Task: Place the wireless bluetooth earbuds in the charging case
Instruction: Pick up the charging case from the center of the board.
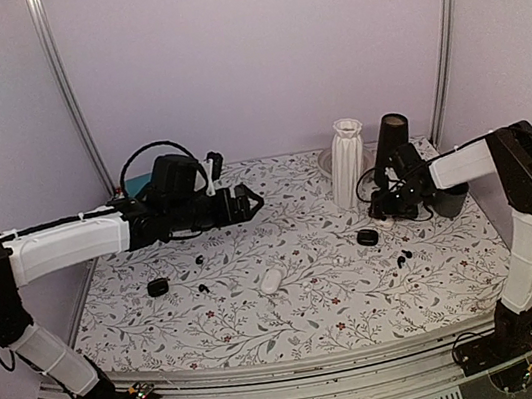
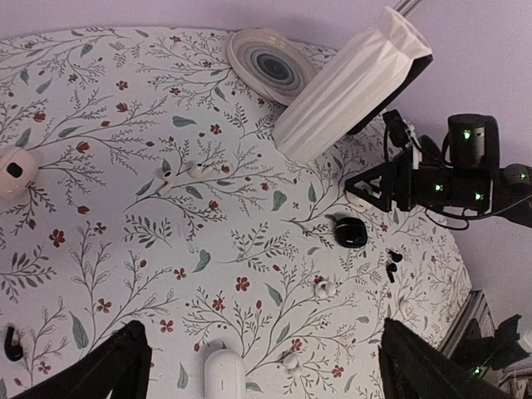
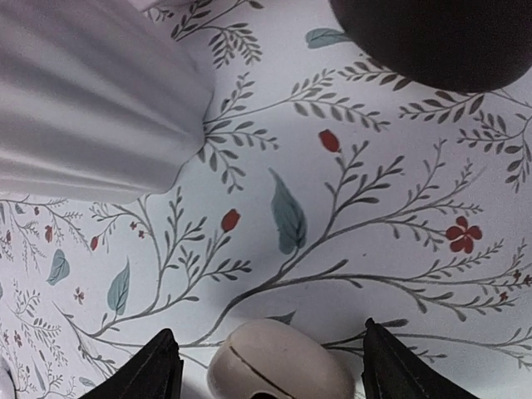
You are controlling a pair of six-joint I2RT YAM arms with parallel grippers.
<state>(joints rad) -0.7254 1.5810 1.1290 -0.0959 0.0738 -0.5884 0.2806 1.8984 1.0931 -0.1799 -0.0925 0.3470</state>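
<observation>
Right wrist view shows the right gripper [image 3: 270, 337] parted over a pale charging case [image 3: 278, 370], its long axis spanning finger to finger, while a black pair of earbuds [image 1: 402, 257] lies just nearer on the table [image 1: 314, 308], far from the wide-spread left gripper [image 1: 254, 201].
</observation>
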